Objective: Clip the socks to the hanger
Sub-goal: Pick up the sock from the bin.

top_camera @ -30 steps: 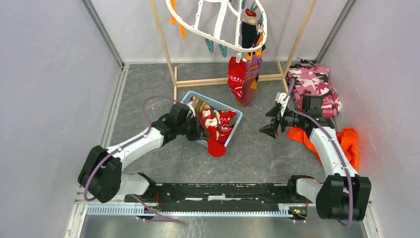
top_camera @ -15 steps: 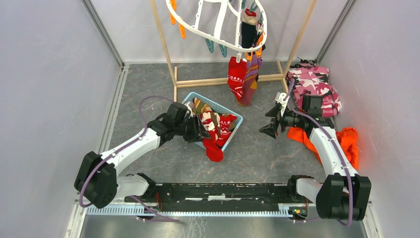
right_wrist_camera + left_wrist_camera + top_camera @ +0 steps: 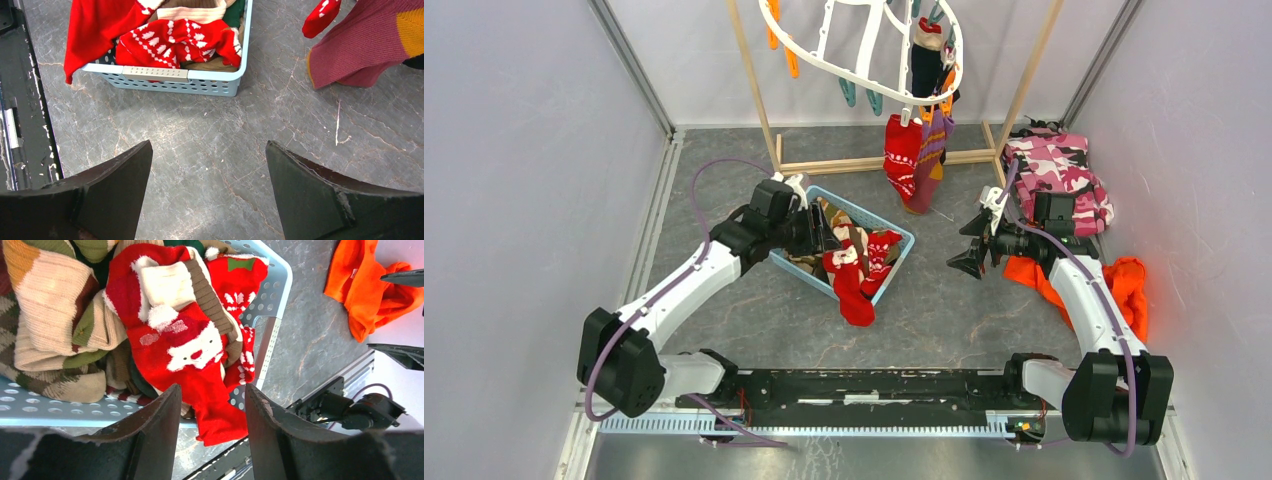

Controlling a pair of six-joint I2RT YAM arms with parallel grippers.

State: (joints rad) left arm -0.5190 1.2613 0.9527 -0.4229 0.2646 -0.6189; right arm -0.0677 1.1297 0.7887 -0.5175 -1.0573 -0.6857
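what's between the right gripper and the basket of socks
Only bare grey floor; the right wrist view shows nothing lying between the right gripper and the basket.

Knit fuzz, holey plastic, stone-look floor

Fluffy, fuzzy knit cloth on the socks [image 3: 185, 340] just under the left gripper [image 3: 212, 390], chunkier ribbed wool look on the beige-brown one beside it; smooth light-blue plastic basket [image 3: 277, 285] punched with holes around them. Matt black, scuffed fingers [image 3: 155, 435]. Under the right gripper [image 3: 209, 147], grey marbled table [image 3: 200, 115], smooth with a dull sheen. Further off from both, glossy white plastic hanger [image 3: 842, 72], pale bare wood rack [image 3: 834, 165].
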